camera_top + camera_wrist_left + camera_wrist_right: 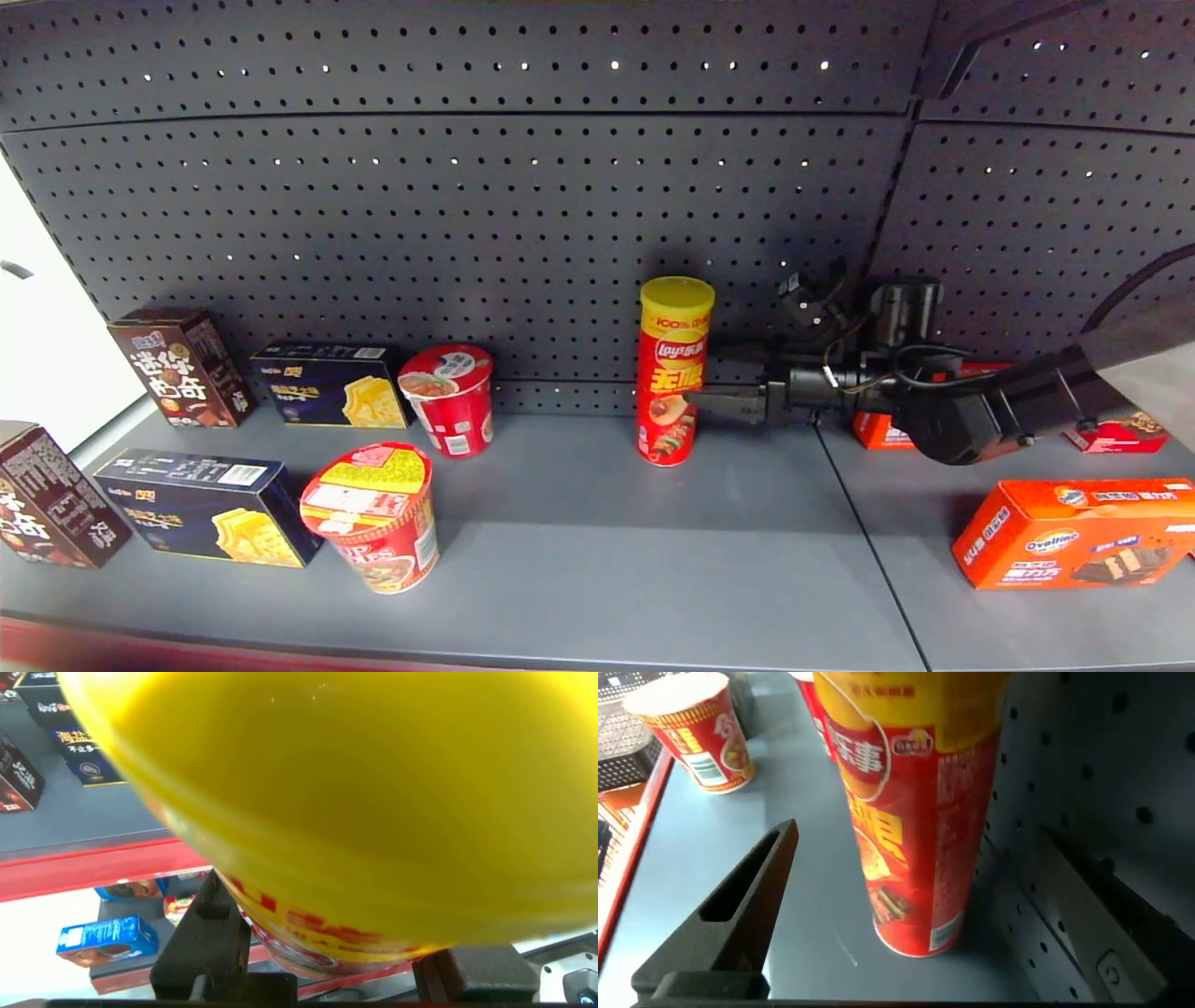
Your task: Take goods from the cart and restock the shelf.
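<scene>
On shelf [597, 560], can [670, 373] inside spread hand [700, 383]

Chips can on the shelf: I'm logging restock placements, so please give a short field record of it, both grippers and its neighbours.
item: chips can
pose: upright
location: grey shelf, close to the pegboard
right gripper: open, fingers either side of the chips can, with a gap at the nearer finger
left gripper: shut on a yellow-lidded can, away from the shelf
neighbour on the robot's left: cup noodles, upright, apart from the chips can
neighbour on the robot's right: orange box, nearer the shelf's front
</scene>
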Robot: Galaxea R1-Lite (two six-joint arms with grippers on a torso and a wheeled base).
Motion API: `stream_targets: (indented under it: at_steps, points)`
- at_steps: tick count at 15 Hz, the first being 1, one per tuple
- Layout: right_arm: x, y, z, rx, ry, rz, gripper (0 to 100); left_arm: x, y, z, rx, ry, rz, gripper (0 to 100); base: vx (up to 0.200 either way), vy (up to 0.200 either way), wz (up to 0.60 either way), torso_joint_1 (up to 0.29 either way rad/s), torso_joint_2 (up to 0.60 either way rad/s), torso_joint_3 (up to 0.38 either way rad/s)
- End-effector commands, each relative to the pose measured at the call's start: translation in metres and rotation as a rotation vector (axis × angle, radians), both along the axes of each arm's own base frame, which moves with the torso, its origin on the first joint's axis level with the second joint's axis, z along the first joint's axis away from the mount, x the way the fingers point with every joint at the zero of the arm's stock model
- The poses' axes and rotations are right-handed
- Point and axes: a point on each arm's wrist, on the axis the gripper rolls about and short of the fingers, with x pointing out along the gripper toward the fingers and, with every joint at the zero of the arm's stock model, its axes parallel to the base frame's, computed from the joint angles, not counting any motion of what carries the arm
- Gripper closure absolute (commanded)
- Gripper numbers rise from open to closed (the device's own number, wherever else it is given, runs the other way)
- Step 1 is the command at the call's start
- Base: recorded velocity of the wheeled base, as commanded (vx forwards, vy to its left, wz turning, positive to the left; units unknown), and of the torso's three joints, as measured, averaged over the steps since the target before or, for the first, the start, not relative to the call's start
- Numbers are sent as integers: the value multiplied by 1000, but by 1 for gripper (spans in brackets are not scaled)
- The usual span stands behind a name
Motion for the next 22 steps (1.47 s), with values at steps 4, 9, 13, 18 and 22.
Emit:
stream_targets:
  at_steps: [4, 9, 13, 18, 22]
  points:
    - [9, 6, -17, -9, 26, 8, 0, -1, 0, -1, -1, -3, 3, 100, 0, 0, 0, 0, 0, 0]
    - [14, 15, -30, -14, 42, 23, 0, -1, 0, -3, -1, -1, 6, 100, 0, 0, 0, 0, 0, 0]
    - [21, 18, -40, -19, 55, 25, 0, -1, 0, -3, 1, 2, 9, 100, 0, 0, 0, 0, 0, 0]
    - [25, 27, -47, -20, 56, 39, 0, -1, 0, -6, 1, 2, 9, 100, 0, 0, 0, 0, 0, 0]
    - [29, 34, -54, -21, 62, 49, 0, -8, 3, -10, 5, 13, 10, 100, 0, 0, 0, 0, 0, 0]
